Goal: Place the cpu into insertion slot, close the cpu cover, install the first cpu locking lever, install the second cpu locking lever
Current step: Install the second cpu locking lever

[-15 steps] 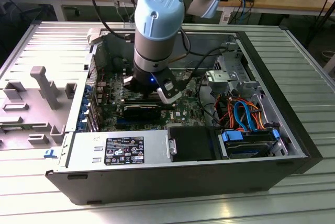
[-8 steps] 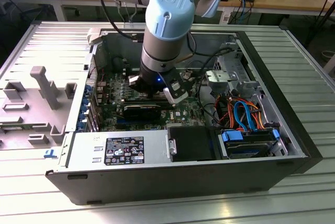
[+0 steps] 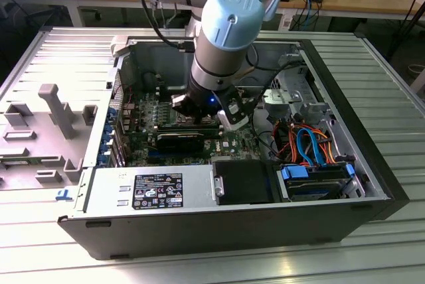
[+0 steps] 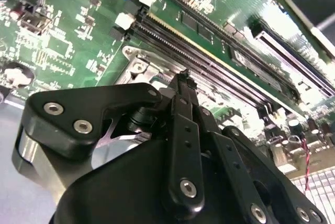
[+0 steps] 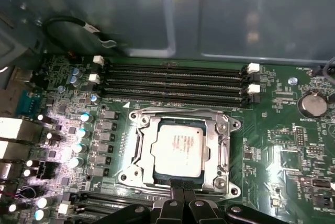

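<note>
The cpu (image 5: 178, 148), a flat silver-grey square chip, lies in the insertion slot (image 5: 130, 174) on the green board. The cpu cover (image 5: 224, 139), a silvery frame with a square window, lies flat down around the chip. My gripper (image 5: 183, 188) is shut, its black fingers pressed together, with the tips at the socket's edge beside the chip. In the second wrist view the gripper (image 4: 184, 75) points down next to a silvery socket corner (image 4: 138, 67). In the exterior view the gripper (image 3: 199, 117) hangs low inside the open computer case.
Long black memory slots (image 5: 178, 77) run along one side of the socket, with capacitors (image 5: 78, 130) and a coin battery (image 5: 312, 103) nearby. The case holds a power supply (image 3: 153, 188), a drive bay with blue and orange cables (image 3: 312, 144), and steel walls (image 3: 126, 58). A grey tray (image 3: 46, 125) lies on the exterior view's left.
</note>
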{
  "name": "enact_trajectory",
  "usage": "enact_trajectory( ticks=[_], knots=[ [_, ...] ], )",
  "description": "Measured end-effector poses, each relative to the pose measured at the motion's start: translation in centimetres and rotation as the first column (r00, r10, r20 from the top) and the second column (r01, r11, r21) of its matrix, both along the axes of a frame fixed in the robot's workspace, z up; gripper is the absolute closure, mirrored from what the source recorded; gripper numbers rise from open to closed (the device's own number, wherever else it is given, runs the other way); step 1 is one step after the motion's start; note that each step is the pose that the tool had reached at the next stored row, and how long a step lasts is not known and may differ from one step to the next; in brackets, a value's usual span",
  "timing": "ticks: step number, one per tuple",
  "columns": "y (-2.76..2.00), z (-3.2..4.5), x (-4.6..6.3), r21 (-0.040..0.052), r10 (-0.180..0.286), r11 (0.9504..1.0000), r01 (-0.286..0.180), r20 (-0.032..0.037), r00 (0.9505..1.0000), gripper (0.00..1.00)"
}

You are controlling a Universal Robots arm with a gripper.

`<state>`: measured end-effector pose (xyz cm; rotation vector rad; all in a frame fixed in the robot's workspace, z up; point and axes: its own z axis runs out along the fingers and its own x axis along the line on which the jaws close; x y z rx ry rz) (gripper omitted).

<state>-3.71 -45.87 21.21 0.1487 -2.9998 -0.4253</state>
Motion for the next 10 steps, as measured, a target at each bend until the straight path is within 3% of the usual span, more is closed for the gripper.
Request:
enact_trajectory(
  ticks=[4, 6, 8, 9, 10],
  knots=[
    [0.09, 2.13, 0.1, -0.0032, 0.0, 1.0, 0.0, 0.0001, 1.0, 0.89],
    [0.31, 2.35, 0.1, -0.0056, 0.0, 1.0, 0.0, 0.0, 1.0, 0.89],
    [0.87, 2.6, 0.1, -0.0116, 0.0, 0.9999, 0.0, 0.0001, 1.0, 0.89],
    [1.11, 2.68, 0.1, -0.0163, 0.0, 0.9999, 0.0, 0.0, 1.0, 0.89],
    [1.44, 2.75, 0.1, -0.0274, 0.0, 0.9996, 0.0, -0.0001, 1.0, 0.89]
  ],
)
